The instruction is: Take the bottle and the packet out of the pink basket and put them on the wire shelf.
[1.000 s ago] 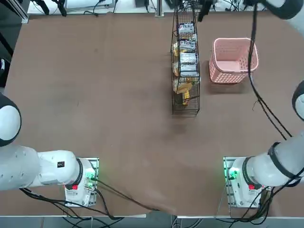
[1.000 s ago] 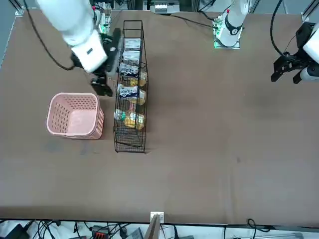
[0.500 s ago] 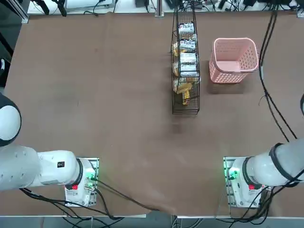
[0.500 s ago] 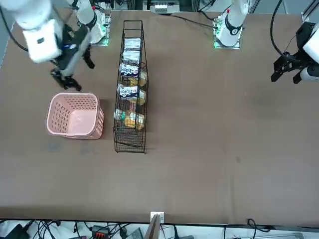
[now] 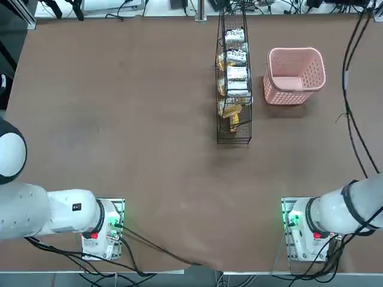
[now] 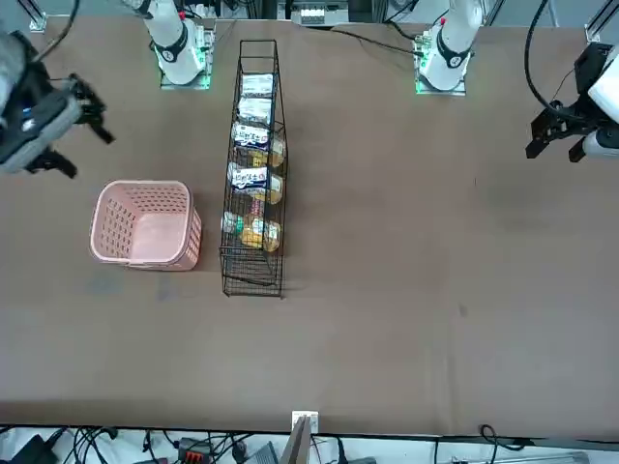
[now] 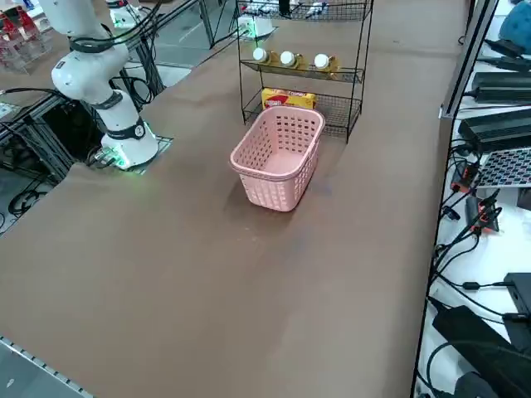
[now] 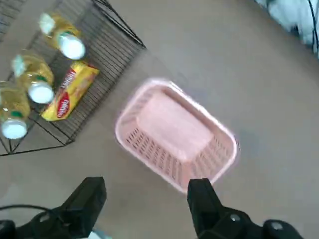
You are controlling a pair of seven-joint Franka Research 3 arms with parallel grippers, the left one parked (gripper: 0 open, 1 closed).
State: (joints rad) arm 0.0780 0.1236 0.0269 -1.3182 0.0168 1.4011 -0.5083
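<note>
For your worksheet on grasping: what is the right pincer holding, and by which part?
Nothing. The right pincer is open and empty, above the table near the pink basket, which looks empty.

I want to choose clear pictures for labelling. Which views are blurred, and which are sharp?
Right wrist view: motion blur smears the pink basket and wire shelf. Front view: only the right gripper at the edge is blurred. Top and right side views: sharp, evenly lit.
</note>
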